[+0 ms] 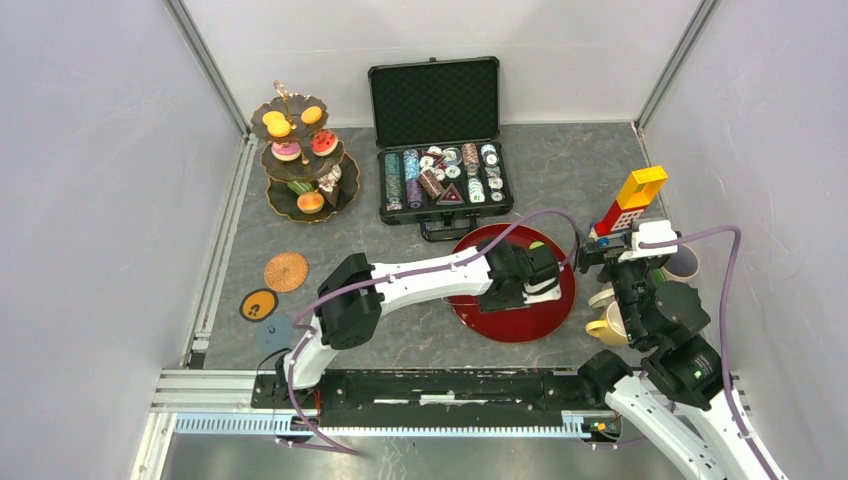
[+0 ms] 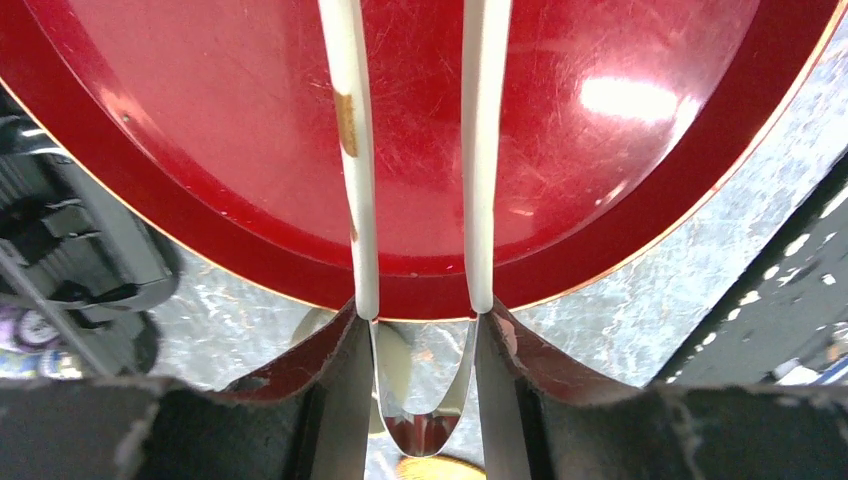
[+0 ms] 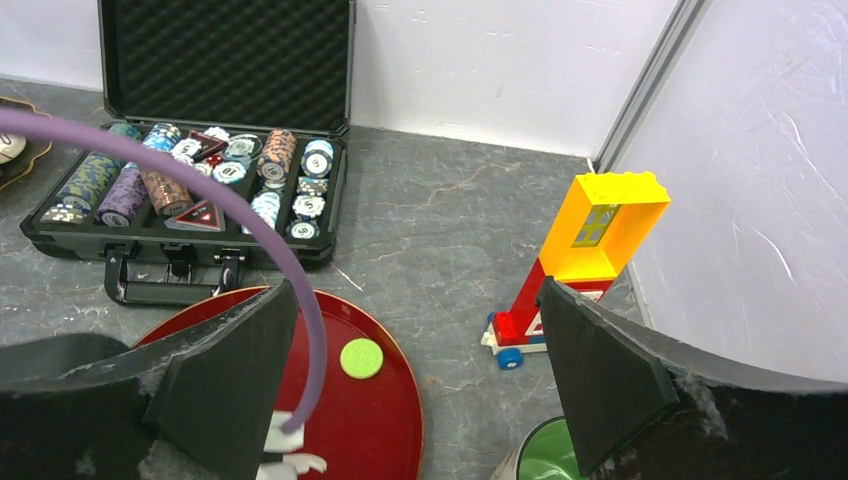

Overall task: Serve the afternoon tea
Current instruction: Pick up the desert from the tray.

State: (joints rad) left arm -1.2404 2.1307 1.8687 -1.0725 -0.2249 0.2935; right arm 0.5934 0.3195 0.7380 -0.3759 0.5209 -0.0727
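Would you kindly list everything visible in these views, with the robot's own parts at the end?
tiered stand: one, dark, far left
sweets: several, orange, pink, red, green, on the stand's tiers
chip case: one, black, open, far centre
tray: one, red, centre
round: one, green, on the tray's far side
block tower: one, red and yellow, far right
mugs: at least three, yellow, green, pale, near right
coasters: two, brown and black-yellow, near left
tongs: one pair, white, over the tray
left claw: shut on the tongs
right claw: open, above the mugs
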